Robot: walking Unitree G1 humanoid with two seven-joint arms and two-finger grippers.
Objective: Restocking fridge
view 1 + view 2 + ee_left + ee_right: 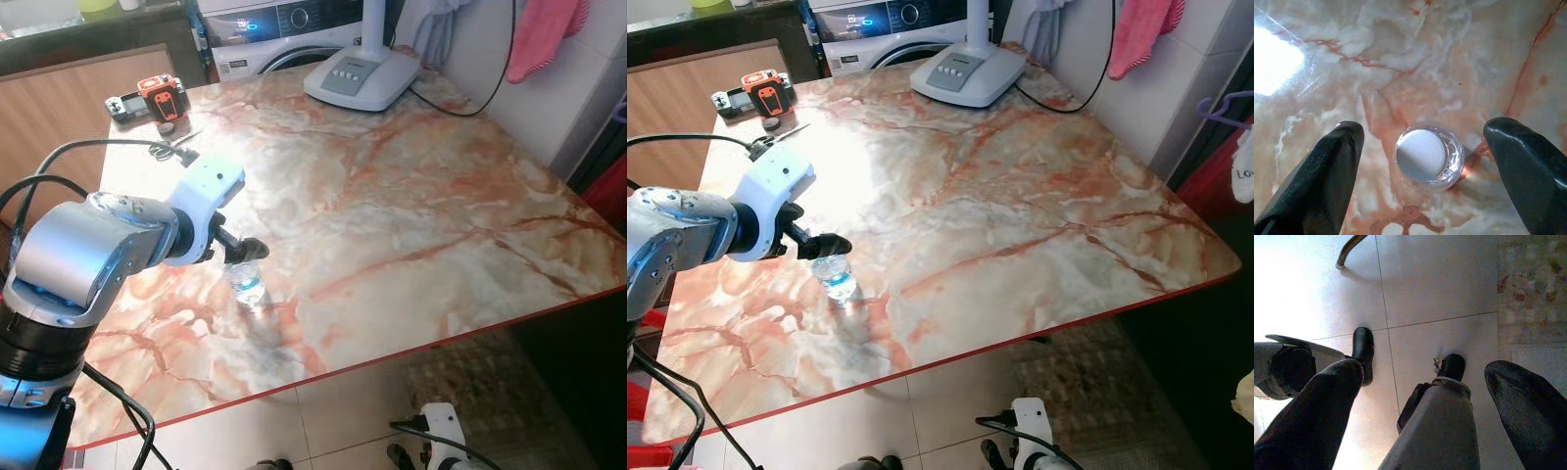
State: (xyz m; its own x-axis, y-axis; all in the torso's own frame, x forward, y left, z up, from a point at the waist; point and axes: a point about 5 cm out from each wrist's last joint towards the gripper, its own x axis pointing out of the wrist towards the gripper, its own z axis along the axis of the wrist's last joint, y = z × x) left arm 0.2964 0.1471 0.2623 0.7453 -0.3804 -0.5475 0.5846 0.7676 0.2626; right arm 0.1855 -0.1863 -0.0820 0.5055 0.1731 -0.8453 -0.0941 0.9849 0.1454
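Standing upright on the marble-patterned table (411, 215), near its front edge, is a small clear water bottle (247, 282) with a white cap. The left gripper (1422, 161) hovers directly above it, fingers spread apart. The right gripper (1420, 396) hangs over floor tiles (1440, 289), fingers apart.

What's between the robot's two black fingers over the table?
In the left wrist view, the white cap of a small water bottle sits between the left gripper fingers, standing on the marble table. Neither finger touches it.
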